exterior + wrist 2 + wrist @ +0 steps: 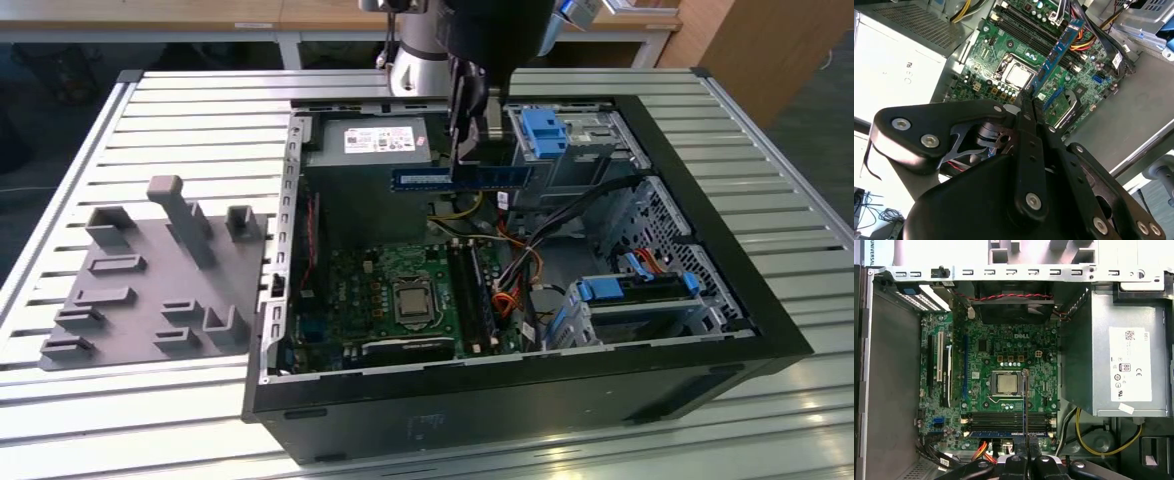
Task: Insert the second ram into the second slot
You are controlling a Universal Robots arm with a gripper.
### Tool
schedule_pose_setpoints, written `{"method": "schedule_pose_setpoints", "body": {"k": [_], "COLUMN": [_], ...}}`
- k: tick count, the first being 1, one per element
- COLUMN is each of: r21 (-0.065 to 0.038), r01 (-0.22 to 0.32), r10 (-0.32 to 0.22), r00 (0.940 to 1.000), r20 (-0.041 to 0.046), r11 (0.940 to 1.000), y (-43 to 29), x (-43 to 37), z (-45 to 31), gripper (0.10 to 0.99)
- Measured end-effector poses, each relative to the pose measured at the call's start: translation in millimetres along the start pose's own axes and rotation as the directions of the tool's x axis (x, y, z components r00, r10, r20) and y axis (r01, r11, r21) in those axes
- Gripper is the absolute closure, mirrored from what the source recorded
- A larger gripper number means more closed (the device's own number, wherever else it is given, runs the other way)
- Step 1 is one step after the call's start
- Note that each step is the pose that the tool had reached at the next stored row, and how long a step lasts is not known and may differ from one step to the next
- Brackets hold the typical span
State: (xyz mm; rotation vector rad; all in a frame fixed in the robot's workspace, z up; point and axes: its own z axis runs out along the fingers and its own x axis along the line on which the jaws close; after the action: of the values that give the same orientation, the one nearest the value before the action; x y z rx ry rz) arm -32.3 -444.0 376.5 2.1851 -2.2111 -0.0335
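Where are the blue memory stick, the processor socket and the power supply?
the second ram (424, 178), exterior view, on its label end.
processor socket (1006, 383), first wrist view, on its silver centre.
power supply (1089, 355), first wrist view, on its bare grey face.

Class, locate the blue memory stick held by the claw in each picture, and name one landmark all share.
Exterior view: the second ram hangs level above the open case.
Second wrist view: it slants over the motherboard, past the claw.
First wrist view: edge-on, a thin line across the memory slots.
Shared landmark: the processor socket.
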Motion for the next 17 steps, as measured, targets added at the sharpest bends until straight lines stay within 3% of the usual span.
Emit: {"method": "schedule_pose_setpoints", "body": {"k": [17], "r21": [0.0], "r01": [-0.029], "r10": [0.029], "r00": [0.9996], "r20": [0.001], "r11": [0.9996], "y": [0.0], "x": [0.0], "z": [0.0], "gripper": [0.953]}}
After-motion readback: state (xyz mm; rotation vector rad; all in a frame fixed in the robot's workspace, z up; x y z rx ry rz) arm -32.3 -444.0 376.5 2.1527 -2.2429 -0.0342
